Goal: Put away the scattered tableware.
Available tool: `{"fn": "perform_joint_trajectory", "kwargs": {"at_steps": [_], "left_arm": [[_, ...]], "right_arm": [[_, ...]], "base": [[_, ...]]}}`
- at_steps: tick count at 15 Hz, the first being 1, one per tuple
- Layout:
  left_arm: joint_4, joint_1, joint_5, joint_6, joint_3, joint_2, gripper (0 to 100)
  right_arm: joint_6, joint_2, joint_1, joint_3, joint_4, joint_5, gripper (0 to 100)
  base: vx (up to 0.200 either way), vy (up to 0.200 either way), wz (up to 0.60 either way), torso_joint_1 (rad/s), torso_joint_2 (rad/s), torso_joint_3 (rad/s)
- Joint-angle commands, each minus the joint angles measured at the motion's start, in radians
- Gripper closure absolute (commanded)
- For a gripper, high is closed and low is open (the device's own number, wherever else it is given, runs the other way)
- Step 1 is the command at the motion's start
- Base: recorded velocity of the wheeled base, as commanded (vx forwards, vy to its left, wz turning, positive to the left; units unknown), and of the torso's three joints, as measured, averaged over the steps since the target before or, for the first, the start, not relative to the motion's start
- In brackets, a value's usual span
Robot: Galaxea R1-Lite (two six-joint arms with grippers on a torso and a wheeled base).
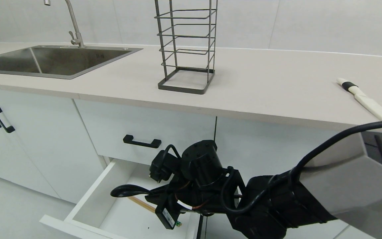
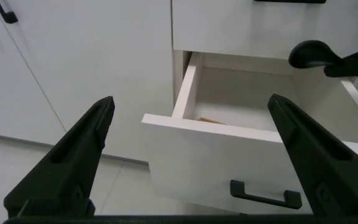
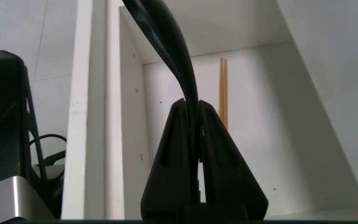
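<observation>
Lower your right pincer [image 3: 192, 115], clamped on the black spoon [image 1: 126, 190], toward the chopsticks [image 3: 223, 87] beneath it in the drawer [image 1: 90, 199] before releasing.

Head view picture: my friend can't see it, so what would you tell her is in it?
The robot's right gripper holds a black spoon over an open white drawer with wooden chopsticks inside. Above it, a pale counter carries a wire rack, a sink to the left and a white utensil to the right.
</observation>
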Motion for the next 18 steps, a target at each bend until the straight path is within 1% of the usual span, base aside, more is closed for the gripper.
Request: {"fn": "perform_joint_trajectory", "kwargs": {"at_steps": [1,3,16,18], "left_arm": [[0.000,0.000,0.000,0.000,0.000,0.000,0],[0.000,0.000,0.000,0.000,0.000,0.000,0],[0.000,0.000,0.000,0.000,0.000,0.000,0],[0.000,0.000,0.000,0.000,0.000,0.000,0]], "right_arm": [[-0.010,0.021,-0.005,-0.013,0.000,0.000,100],[-0.019,0.044,-0.008,-0.047,0.014,0.000,100],[-0.019,0.162,-0.021,-0.076,0.017,0.000,100],[-0.039,0.179,-0.021,-0.078,0.020,0.000,100]], "base": [[0.000,0.000,0.00,0.000,0.00,0.000],[0.000,0.000,0.00,0.000,0.00,0.000],[0.000,0.000,0.00,0.000,0.00,0.000],[0.000,0.000,0.00,0.000,0.00,0.000]]}}
